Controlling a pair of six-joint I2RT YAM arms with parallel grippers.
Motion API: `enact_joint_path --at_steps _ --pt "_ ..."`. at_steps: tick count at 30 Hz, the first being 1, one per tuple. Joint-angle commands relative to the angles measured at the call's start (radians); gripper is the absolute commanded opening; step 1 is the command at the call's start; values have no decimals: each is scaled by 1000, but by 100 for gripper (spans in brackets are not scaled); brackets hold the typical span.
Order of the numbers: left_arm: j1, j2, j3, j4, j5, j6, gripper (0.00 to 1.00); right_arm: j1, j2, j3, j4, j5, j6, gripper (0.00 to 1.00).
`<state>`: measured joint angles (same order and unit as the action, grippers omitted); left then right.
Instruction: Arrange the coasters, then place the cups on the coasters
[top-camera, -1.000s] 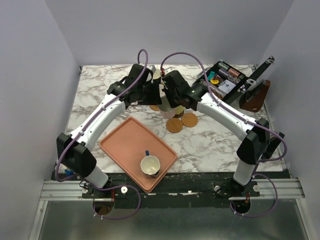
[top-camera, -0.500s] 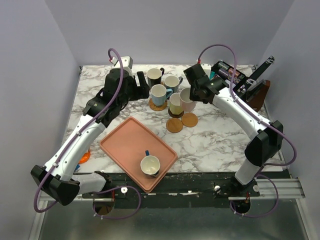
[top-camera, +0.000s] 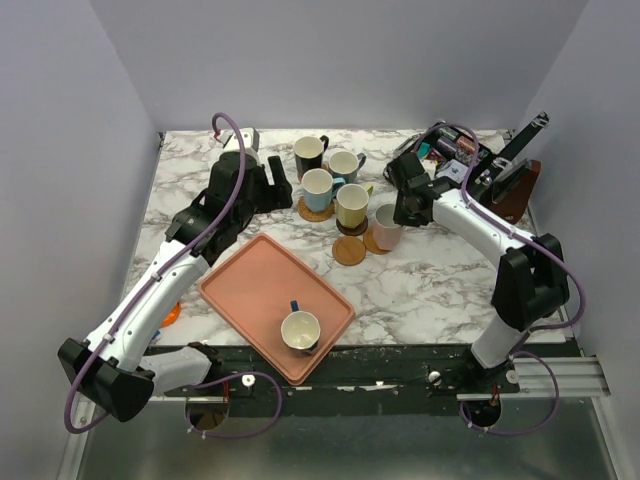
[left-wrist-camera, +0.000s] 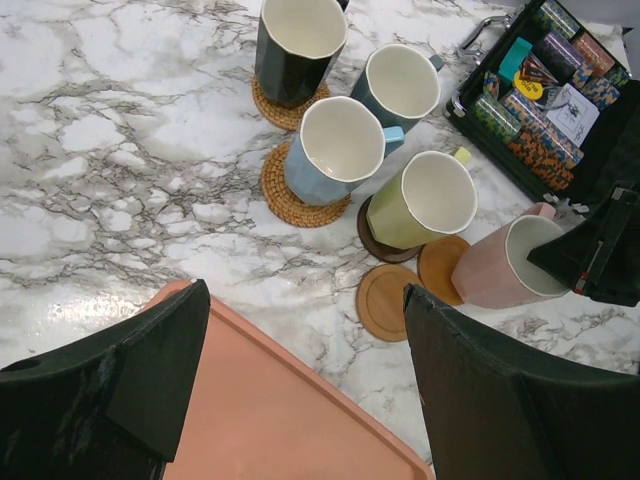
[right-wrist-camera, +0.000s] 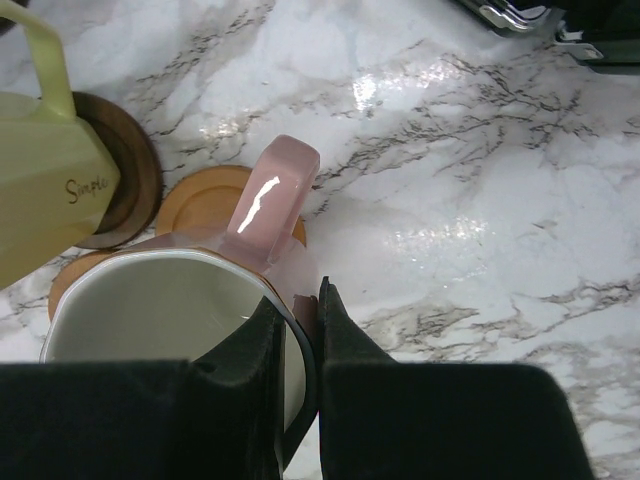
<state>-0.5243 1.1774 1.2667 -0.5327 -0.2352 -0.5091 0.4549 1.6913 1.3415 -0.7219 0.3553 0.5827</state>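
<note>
My right gripper (right-wrist-camera: 318, 310) is shut on the rim of the pink cup (right-wrist-camera: 272, 196), one finger inside and one outside, over a tan coaster (right-wrist-camera: 196, 203); I cannot tell whether the cup rests on it. The pink cup (top-camera: 386, 226) is at the right of the group. The black (top-camera: 310, 152), light blue (top-camera: 318, 186) and yellow (top-camera: 351, 205) cups stand on coasters, the grey-green one on the bare table. One tan coaster (top-camera: 349, 250) is bare. A blue cup (top-camera: 300, 330) stands in the salmon tray (top-camera: 240, 290). My left gripper (left-wrist-camera: 305, 300) is open and empty, above the tray's far edge.
An open black case (top-camera: 452, 155) of small items sits at the back right, with a brown stand (top-camera: 510, 195) beside it. A small orange thing (top-camera: 170, 312) lies near the left table edge. The right arm (top-camera: 480, 225) reaches in from the right.
My left arm pulled back left from the cup group and its gripper opened. My right arm carried the pink cup right and towards the front, down over a tan coaster.
</note>
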Motion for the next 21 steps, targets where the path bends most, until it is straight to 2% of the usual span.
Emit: enact_joint_path --at_steps 1,21 --pt "7 -38 -7 20 -38 -12 86 8 -47 2 173 -49 -41 1" --pt "10 -38 -27 10 -30 -26 86 10 50 47 159 -39 -87 1"
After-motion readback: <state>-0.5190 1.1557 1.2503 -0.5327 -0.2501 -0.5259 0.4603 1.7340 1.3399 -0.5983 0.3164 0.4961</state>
